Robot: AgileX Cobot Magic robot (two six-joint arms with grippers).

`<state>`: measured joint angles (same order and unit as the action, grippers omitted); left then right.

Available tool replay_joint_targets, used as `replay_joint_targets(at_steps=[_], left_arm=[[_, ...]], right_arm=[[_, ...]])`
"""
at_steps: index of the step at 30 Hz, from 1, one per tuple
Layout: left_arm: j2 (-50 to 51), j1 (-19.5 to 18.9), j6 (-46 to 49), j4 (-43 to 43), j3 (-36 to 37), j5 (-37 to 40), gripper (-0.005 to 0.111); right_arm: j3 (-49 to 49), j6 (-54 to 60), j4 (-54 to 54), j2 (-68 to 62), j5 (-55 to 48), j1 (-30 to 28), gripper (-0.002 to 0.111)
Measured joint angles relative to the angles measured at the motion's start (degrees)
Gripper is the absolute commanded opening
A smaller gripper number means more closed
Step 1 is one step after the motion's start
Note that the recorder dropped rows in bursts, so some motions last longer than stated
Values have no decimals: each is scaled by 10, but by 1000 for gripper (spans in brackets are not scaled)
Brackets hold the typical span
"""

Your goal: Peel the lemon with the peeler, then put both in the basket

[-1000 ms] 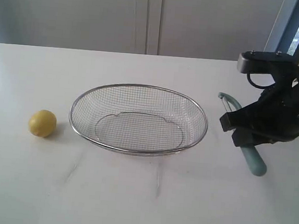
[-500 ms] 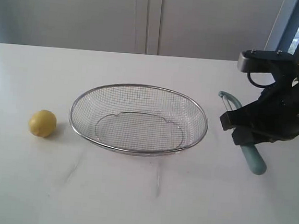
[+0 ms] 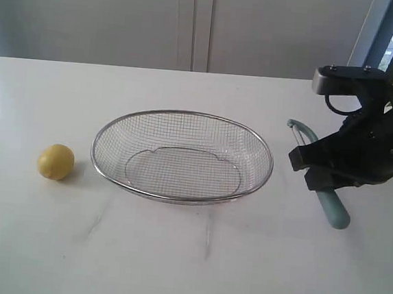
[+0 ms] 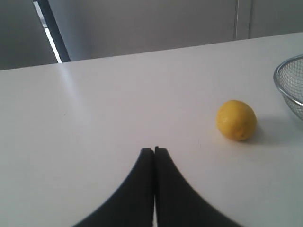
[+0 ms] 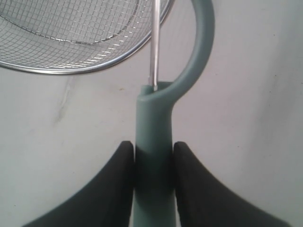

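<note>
To the right of the basket (image 3: pixel 186 112), the right gripper (image 3: pixel 323 176) is clamped on the peeler (image 3: pixel 335 209), both fingers (image 5: pixel 124 182) pressing the teal handle. The curved blade head lies near the basket's right rim without touching it. The handle's free end points away from the basket, toward the front of the table (image 3: pixel 207 258).

The left gripper (image 4: pixel 154 151) has its tips pressed together on nothing, above bare tabletop on the lemon's side of the basket. The lemon (image 3: pixel 56 161) sits on the table left of the basket, apart from its rim, so the basket lies between lemon and peeler.

The table is plain white, and beyond the basket stand pale cabinet doors (image 3: pixel 193 23).
</note>
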<state>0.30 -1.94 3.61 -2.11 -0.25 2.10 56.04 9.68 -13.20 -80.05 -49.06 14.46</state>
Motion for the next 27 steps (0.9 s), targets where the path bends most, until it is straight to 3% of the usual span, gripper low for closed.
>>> replay_joint_targets(at_steps=[27], left_arm=[[0,0,0,0,0,-44,0]], right_arm=[[0,0,-2,0,1,0,0]])
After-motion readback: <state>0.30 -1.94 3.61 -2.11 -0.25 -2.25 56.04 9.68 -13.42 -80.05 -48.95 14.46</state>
